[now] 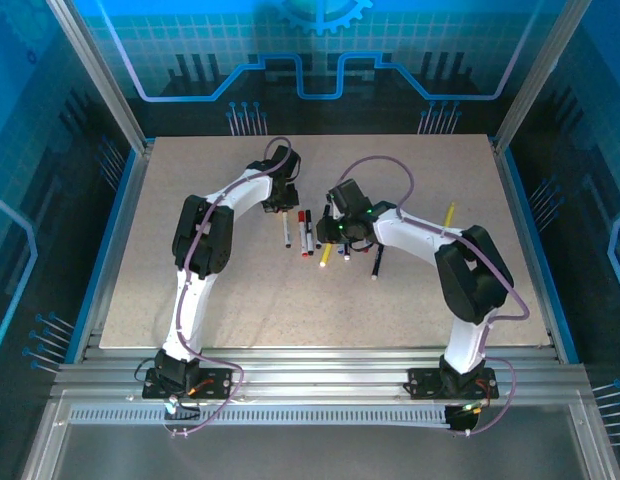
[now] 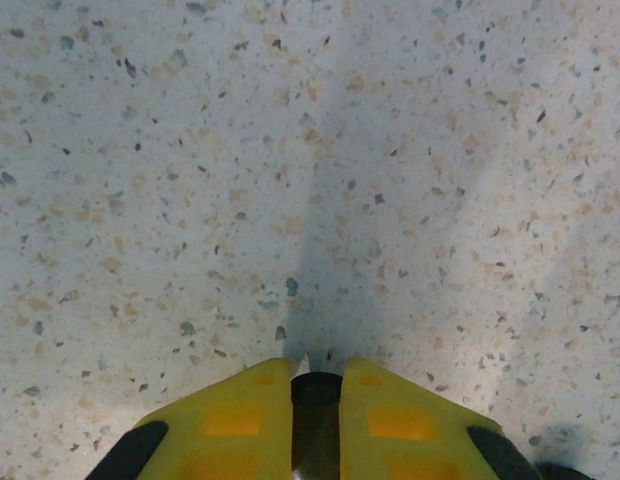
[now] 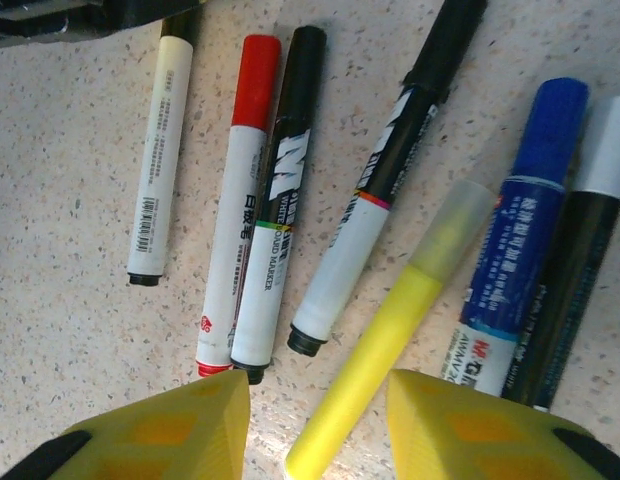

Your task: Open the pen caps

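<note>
Your left claw (image 2: 316, 405) is pinched down narrow. Its yellow pads (image 2: 235, 420) sit either side of a dark cap (image 2: 316, 388) caught right between them, and the speckled table (image 2: 290, 150) runs away beyond. From above, that claw sits on the far end of the white pen (image 1: 287, 233), the leftmost of the row in the middle of the table. Over to your right claw (image 3: 318, 390): it stands part open, low over the near ends of the row. The yellow highlighter (image 3: 375, 340) runs up the gap between its fingers, though you can't tell whether it touches a pad. Its clear cap (image 3: 458, 222) lies beyond the fingertips, far and a little right of the gap. Left of the gap, the red cap (image 3: 258, 80) and the black cap (image 3: 306, 68) lie close side by side at the far ends of their pens, well beyond the left finger. The slanted black cap (image 3: 445, 45) sits farther off again, leaning right, on the pen just left of the highlighter. To the right, the blue cap (image 3: 552, 125) lies beyond the right finger. The pale cap (image 3: 610, 150) on a black barrel lies just beside it at the right edge. Every one of these caps is seated on its pen, all pointing to the far side.
</note>
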